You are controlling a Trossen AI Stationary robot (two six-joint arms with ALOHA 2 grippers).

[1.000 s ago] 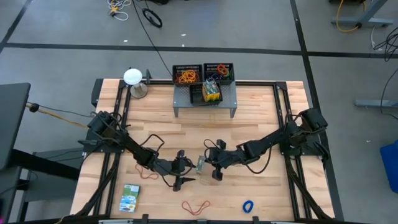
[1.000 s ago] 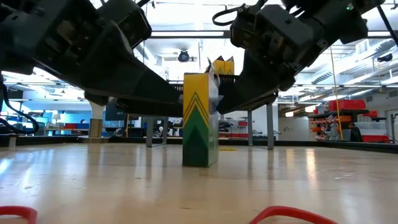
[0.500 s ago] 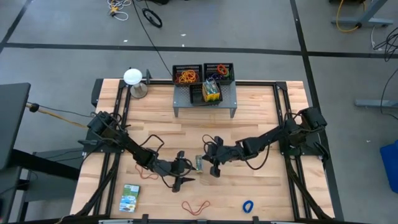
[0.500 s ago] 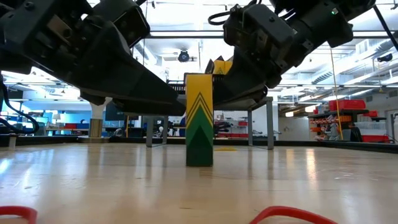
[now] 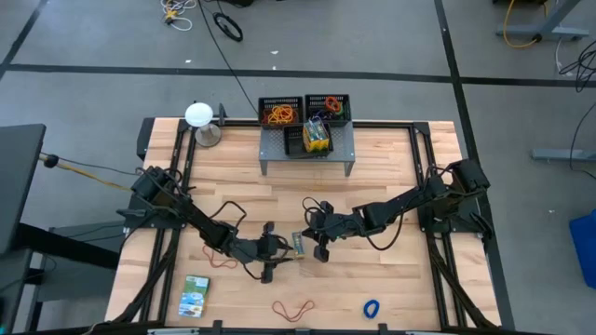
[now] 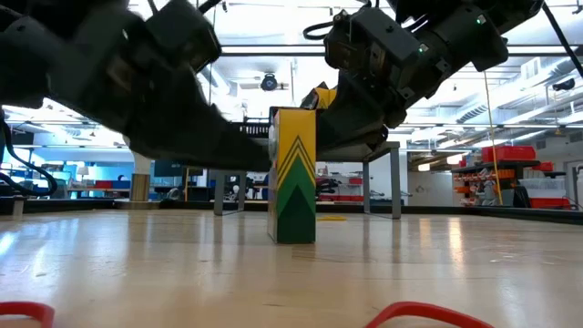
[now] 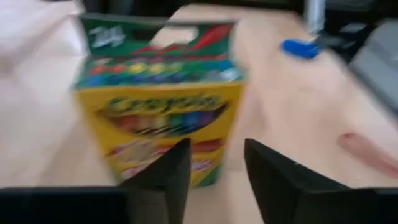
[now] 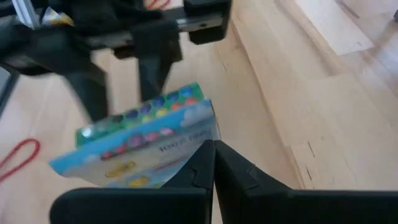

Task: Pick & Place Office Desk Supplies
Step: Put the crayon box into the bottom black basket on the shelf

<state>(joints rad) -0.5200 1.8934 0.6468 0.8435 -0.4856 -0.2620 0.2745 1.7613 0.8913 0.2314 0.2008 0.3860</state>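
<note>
Right gripper (image 5: 314, 244), jaws shut, sits at the box (image 5: 299, 244); left gripper (image 5: 277, 257), jaws parted, closes in beside it.

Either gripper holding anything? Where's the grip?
The left gripper is open, empty, facing the crayon box. The right gripper sits against the box's edge; a grip cannot be told.

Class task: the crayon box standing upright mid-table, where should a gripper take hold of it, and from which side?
Grip the crayon box across its narrow thickness, near the upper half, coming in level from the side. It stands tall on a small base, so a low or one-sided push would likely tip it. Both grippers flank it now.
</note>
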